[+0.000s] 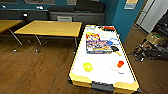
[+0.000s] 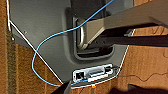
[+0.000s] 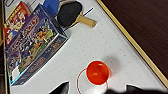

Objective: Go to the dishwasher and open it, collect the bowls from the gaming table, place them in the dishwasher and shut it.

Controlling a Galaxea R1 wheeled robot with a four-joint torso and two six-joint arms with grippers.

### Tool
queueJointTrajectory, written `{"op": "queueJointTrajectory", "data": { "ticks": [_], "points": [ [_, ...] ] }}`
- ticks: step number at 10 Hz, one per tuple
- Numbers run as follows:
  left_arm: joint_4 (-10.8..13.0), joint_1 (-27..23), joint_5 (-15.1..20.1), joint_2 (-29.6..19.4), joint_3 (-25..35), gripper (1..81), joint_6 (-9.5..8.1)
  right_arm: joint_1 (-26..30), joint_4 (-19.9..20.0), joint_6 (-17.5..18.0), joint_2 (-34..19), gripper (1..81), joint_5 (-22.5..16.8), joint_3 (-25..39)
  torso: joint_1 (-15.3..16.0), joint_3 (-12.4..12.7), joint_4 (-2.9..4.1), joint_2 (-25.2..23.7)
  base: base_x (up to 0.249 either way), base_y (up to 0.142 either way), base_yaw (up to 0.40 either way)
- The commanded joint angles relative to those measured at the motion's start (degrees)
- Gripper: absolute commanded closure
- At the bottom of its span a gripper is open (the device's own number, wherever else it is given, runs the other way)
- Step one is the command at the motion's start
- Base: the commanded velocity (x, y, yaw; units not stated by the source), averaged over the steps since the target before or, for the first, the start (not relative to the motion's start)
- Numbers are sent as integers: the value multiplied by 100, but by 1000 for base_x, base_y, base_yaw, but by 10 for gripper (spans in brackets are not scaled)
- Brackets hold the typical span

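The gaming table [image 1: 100, 75], long and white-topped with a yellow rim, stands just ahead of me. A pale yellow-green bowl [image 1: 87, 66] sits near its front left, and a small orange-red bowl [image 1: 120, 64] near its front right. Colourful board-game boxes [image 1: 98, 43] lie at mid-table. In the right wrist view, my right gripper [image 3: 96, 90] hangs open, well away from the orange-red bowl [image 3: 98, 73]. My left gripper [image 2: 97, 90] is open and empty over my own grey base and the wooden floor. The dishwasher is out of view.
A table-tennis paddle [image 3: 72, 13] lies beside the game boxes [image 3: 32, 42]. Yellow-topped tables [image 1: 50, 27] stand to the left on the wooden floor. Dark cabinets [image 1: 77, 16] line the back wall. Cardboard boxes and clutter [image 1: 152, 46] sit on the floor at the right.
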Motion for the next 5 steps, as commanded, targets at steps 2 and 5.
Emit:
{"op": "queueJointTrajectory", "data": {
  "ticks": [2, 5],
  "points": [
    [-97, -5, 402, -2, 34, 10, 26, 495, 102, 26, 590, 10, -84, -628, 0, 0, 0, 0, 0, 0, 0],
    [-97, -31, 402, -2, 34, 10, 26, 108, 137, -9, 1020, 10, -40, -1127, 2, 0, 0, 0, 0, 0, 0]
  ]
}}
